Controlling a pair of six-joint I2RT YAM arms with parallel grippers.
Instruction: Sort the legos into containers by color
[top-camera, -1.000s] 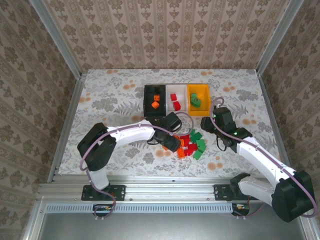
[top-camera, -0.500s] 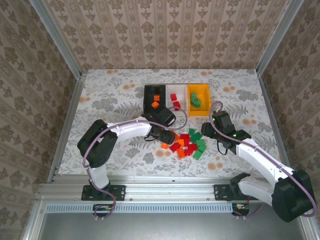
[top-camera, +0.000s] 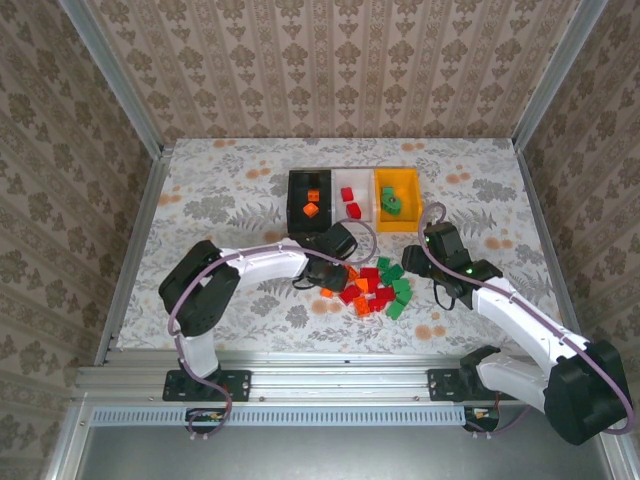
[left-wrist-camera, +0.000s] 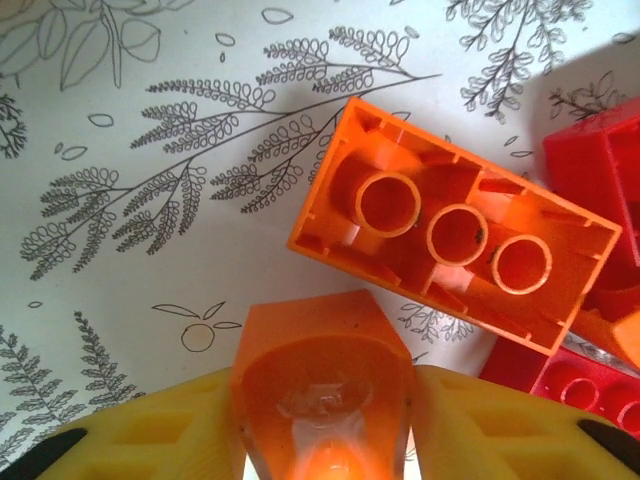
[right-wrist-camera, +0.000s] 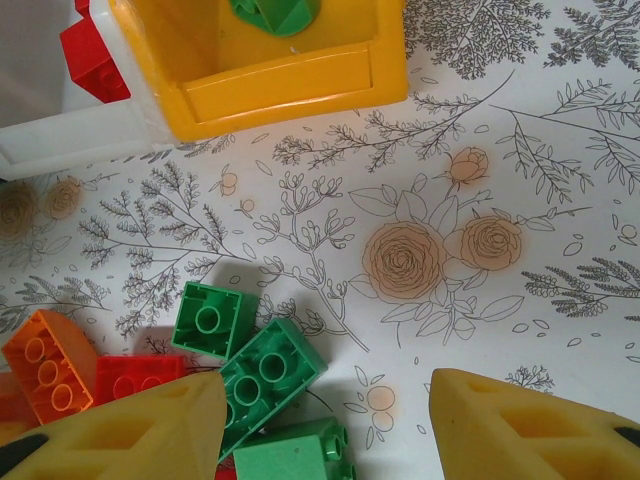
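Several legos in red, orange and green lie in a pile (top-camera: 376, 290) on the table in front of the containers: a black bin (top-camera: 296, 192), a white bin (top-camera: 338, 200) and a yellow bin (top-camera: 412, 192). My left gripper (top-camera: 328, 272) sits at the pile's left edge. Its jaws (left-wrist-camera: 322, 385) are closing on a small orange lego (left-wrist-camera: 320, 345), beside a longer orange lego (left-wrist-camera: 455, 235) lying studs-down. My right gripper (right-wrist-camera: 325, 385) hangs open over bare table, with green legos (right-wrist-camera: 265, 375) by its left finger.
The black bin holds orange legos (top-camera: 311, 207), the white bin red ones (right-wrist-camera: 92, 60), the yellow bin green ones (top-camera: 391, 203). Red legos (left-wrist-camera: 600, 170) crowd the right of the left gripper. Aluminium frame rails border the table on the left, right and front.
My left gripper is closing its jaws on the small orange lego and has shifted a little left and back from the pile. The right arm drew slightly towards the pile, then held still.
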